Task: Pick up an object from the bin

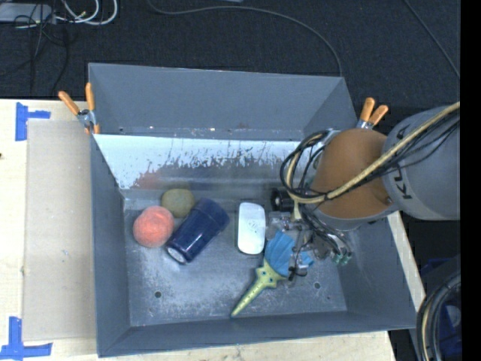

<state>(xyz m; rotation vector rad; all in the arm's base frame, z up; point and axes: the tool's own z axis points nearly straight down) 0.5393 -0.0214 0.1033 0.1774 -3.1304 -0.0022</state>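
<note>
My gripper (299,253) is low in the right part of the bin, under the orange wrist cover. It sits right on top of a light blue thing (276,251), which it partly hides. From under that blue thing a yellow-green spiky cone-shaped toy (254,292) points toward the bin's front. A white oval thing like a computer mouse (251,228) lies just left of the gripper.
A dark blue cup (196,230) lies on its side in the bin's middle. A pink-orange ball (152,226) and an olive ball (177,200) lie to its left. The bin's right wall is close behind the gripper.
</note>
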